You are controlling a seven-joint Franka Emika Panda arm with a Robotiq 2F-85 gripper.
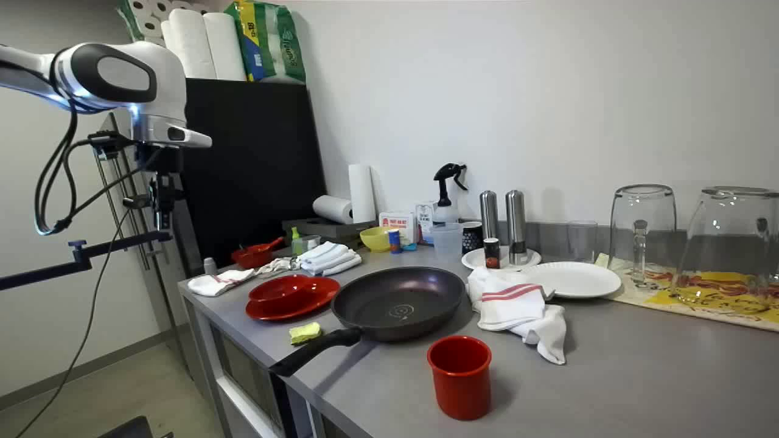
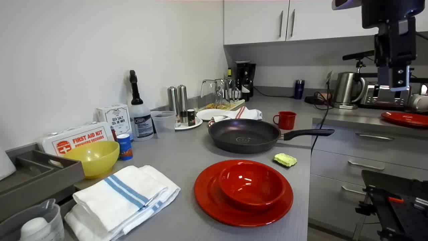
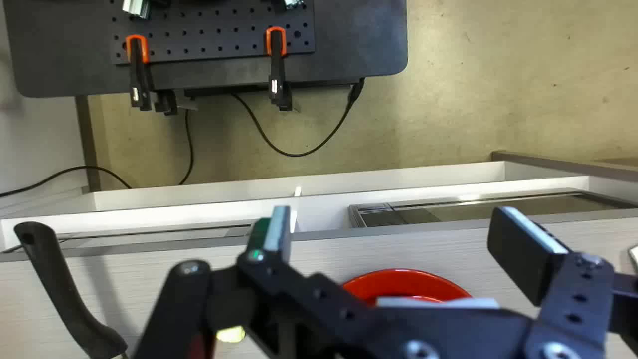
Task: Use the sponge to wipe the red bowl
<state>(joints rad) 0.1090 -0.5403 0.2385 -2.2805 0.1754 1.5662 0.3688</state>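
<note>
The glossy red bowl point(image 2: 252, 184) rests on a wide red plate point(image 2: 209, 194) near the counter's front edge, and both show in an exterior view as a stack point(image 1: 289, 289). A yellow sponge point(image 2: 285, 159) with a dark underside lies on the counter between that plate and the frying pan. High above the counter, off its front side, my gripper point(image 1: 163, 222) points down, apart from everything. In the wrist view my gripper point(image 3: 401, 239) stands open with nothing between its fingers. Its linkage covers most of the plate point(image 3: 398, 281), and only a sliver of the sponge point(image 3: 231, 334) shows.
A black frying pan point(image 1: 398, 304) stands beside the sponge, its handle point(image 1: 316, 351) reaching toward the front edge. A red cup point(image 1: 461, 377), folded towels point(image 2: 122, 197) and a yellow bowl point(image 2: 95, 157) are on the counter. A dark cart point(image 3: 349, 45) with orange-tipped clamps faces it.
</note>
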